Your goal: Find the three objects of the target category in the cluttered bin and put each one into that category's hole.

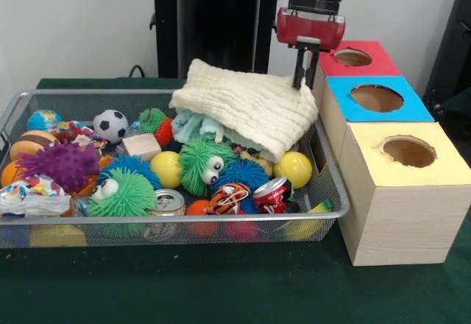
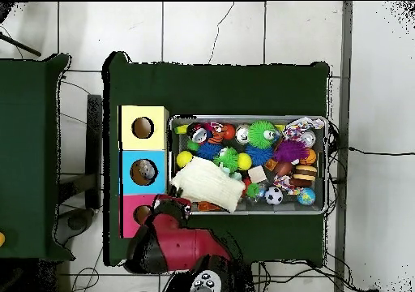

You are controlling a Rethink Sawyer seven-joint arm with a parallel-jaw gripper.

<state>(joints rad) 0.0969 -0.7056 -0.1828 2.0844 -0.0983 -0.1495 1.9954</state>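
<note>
End effector (image 1: pixel 302 70) gripping cloth (image 1: pixel 246 105) over bin (image 1: pixel 333 189).

Bin (image 1: pixel 15 110): packed wall to wall with toys and cans, no bare floor showing.
Cloth (image 1: pixel 246 103): draped over the back corner by the boxes, hiding what lies under.
Holes: red (image 1: pixel 353 57), blue (image 1: pixel 377 98) and yellow (image 1: pixel 408 151) open from above.
Tool (image 1: pixel 303 74): grips cloth near red box.
Counter (image 1: pixel 221 287): bare in front of the bin.

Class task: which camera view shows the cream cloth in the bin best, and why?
The front view. There the cream cloth shows its folded layers, its waffle texture and how it is draped over toys at the wire bin's back right corner. The overhead view gives only its pale outline beside the blue box.
</note>
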